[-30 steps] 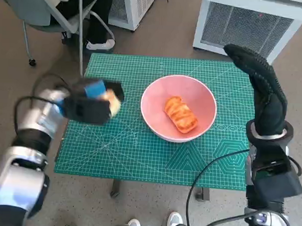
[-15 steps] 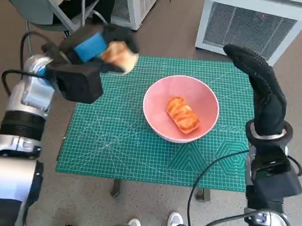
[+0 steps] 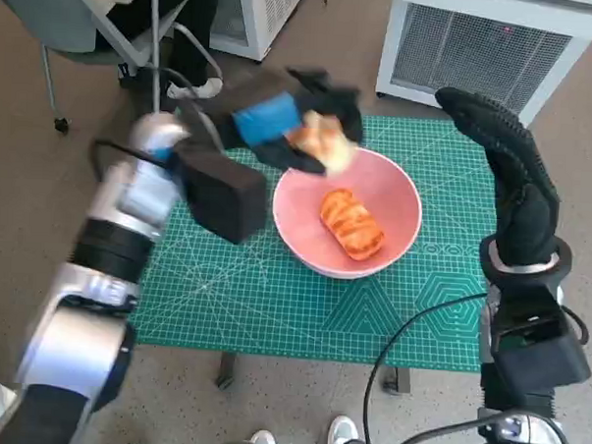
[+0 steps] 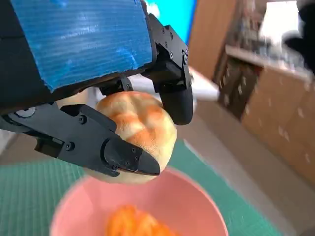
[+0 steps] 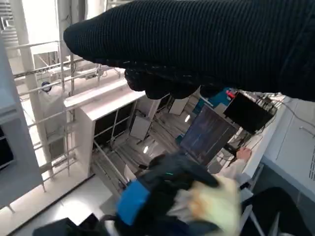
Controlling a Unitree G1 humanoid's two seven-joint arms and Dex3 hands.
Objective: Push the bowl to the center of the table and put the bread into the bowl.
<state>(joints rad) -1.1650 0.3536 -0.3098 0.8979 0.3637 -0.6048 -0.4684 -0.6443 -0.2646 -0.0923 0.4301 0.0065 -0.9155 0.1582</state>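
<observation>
A pink bowl [image 3: 400, 192] stands near the middle of the green mat, with an orange-brown bread roll [image 3: 352, 224] lying inside it. My left hand [image 3: 281, 123] grips a pale round bread roll [image 3: 321, 141] in the air above the bowl's far left rim. In the left wrist view the black fingers [image 4: 125, 152] clamp that roll [image 4: 142, 125] right over the pink bowl [image 4: 192, 209]. My right hand [image 3: 510, 167], in its black glove, hovers empty over the mat's right edge with fingers extended. The right wrist view shows the left hand and its roll [image 5: 216, 206] blurred.
The green cutting mat [image 3: 264, 289] covers the small table. A chair [image 3: 79, 26] and a person's legs are at the far left, white cabinets [image 3: 481, 43] at the back. Shoes [image 3: 346, 436] show below the table's near edge.
My left hand has lifted the pale roll from the mat's left side and carried it rightward to just above the bowl's rim. The right hand has stayed in place.
</observation>
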